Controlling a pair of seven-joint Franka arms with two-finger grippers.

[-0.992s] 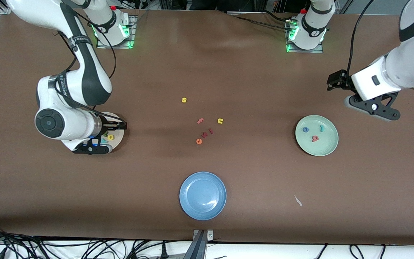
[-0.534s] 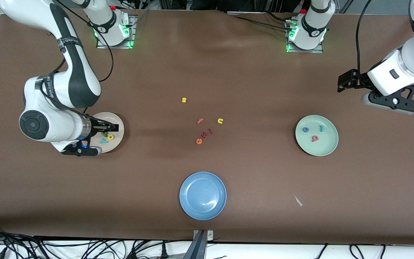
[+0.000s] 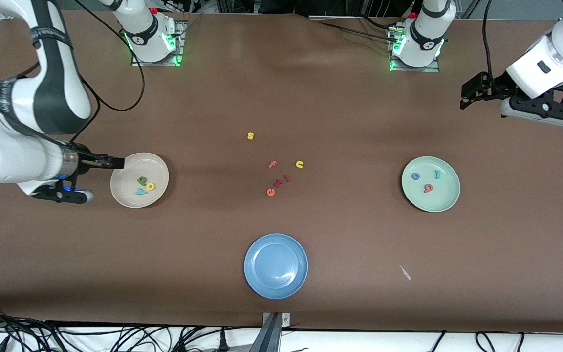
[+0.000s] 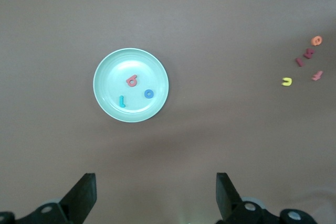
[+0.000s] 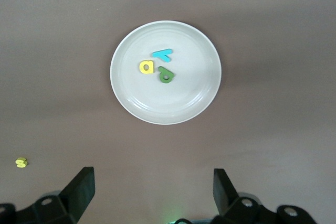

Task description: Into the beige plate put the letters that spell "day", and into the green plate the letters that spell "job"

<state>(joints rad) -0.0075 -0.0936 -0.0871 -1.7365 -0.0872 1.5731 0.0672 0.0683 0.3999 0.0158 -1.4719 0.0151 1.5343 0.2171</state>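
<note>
Pulled back since a second ago: right gripper [image 3: 115, 162] now off the beige plate [image 3: 125, 195] at its rim, left gripper [image 3: 467, 95] up and away from the green plate [image 3: 445, 203]. Both wide open, nothing held. Nearest: empty-looking blue plate [image 3: 275, 265]. Then "day" letters [image 3: 142, 185] lying in beige, "job" letters [image 3: 426, 180] in green. Readable leftovers mid-table: e [image 3: 270, 192], f [image 3: 272, 164], u [image 3: 299, 165], farthest s [image 3: 250, 136].
</note>
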